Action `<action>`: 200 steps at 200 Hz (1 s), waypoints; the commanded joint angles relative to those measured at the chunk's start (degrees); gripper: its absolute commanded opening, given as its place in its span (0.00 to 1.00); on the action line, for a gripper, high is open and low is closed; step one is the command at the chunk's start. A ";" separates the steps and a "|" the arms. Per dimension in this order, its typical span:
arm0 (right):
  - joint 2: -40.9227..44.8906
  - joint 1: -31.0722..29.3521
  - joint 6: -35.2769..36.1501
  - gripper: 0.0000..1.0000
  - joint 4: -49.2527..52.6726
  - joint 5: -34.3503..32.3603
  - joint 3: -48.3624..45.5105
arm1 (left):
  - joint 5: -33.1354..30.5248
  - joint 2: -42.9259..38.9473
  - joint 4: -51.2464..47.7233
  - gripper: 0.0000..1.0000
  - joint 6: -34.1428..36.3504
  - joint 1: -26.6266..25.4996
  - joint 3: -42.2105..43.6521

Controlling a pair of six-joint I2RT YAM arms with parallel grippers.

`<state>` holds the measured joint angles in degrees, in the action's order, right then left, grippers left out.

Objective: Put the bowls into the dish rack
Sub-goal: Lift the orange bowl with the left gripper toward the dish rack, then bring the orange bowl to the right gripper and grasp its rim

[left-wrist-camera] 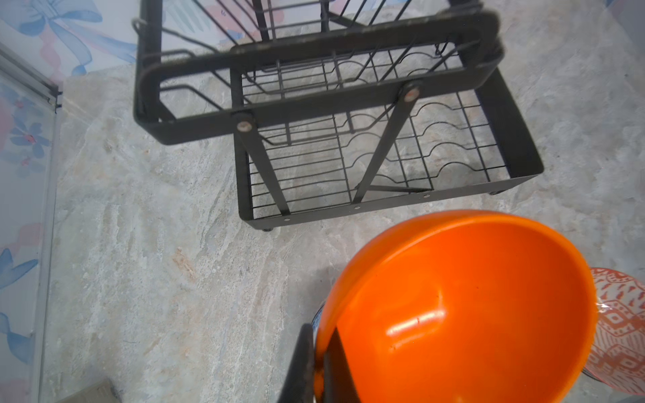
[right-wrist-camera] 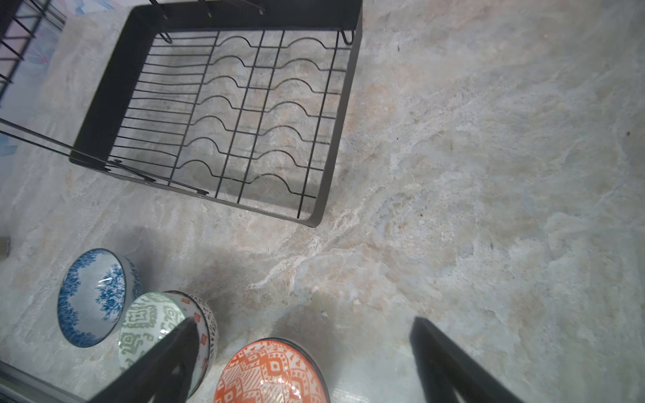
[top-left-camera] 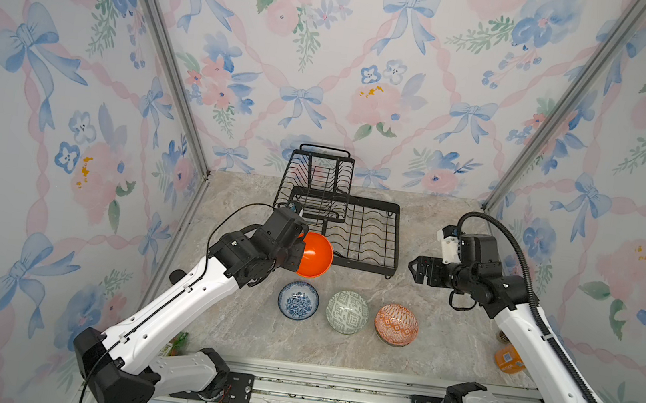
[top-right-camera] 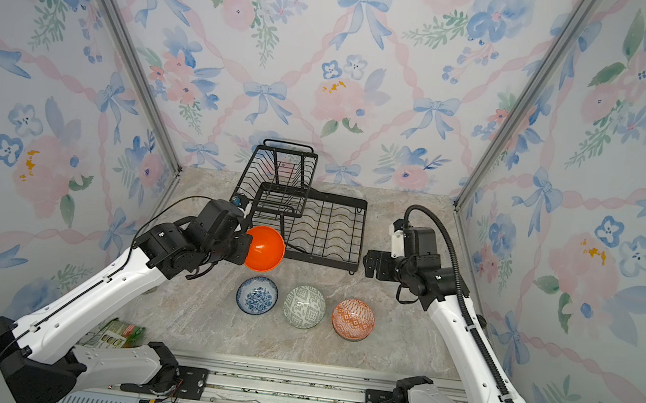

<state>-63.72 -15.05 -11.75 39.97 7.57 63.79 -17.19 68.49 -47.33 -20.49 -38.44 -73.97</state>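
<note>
My left gripper [top-left-camera: 296, 251] [left-wrist-camera: 319, 363] is shut on the rim of the plain orange bowl [top-left-camera: 315, 257] [top-right-camera: 266, 249] [left-wrist-camera: 471, 307]. It holds the bowl tilted in the air at the near left corner of the black wire dish rack [top-left-camera: 397, 237] [top-right-camera: 362, 232] [left-wrist-camera: 513, 139] [right-wrist-camera: 108, 97]. Three bowls stand in a row on the table in front: blue-white floral [top-left-camera: 298, 300] [right-wrist-camera: 90, 296], grey-green patterned [top-left-camera: 346, 312] [right-wrist-camera: 150, 324], orange-white patterned [top-left-camera: 396, 325] [right-wrist-camera: 268, 373]. My right gripper [top-left-camera: 413, 269] [right-wrist-camera: 303, 321] hangs open and empty right of the rack.
An orange labelled container [top-left-camera: 508, 358] lies by the right arm near the right wall. A green packet [top-right-camera: 120, 334] lies at the front left by the left arm's base. Flowered walls close in the marble table on three sides.
</note>
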 commanded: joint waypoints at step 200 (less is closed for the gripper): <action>-16.90 -10.10 -3.05 0.61 -12.34 -6.69 25.28 | 6.14 30.45 35.02 0.00 14.60 -2.35 -26.66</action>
<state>-78.89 -24.82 -13.80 30.70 5.23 87.42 -12.51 98.32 -15.88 -6.42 -40.49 -98.87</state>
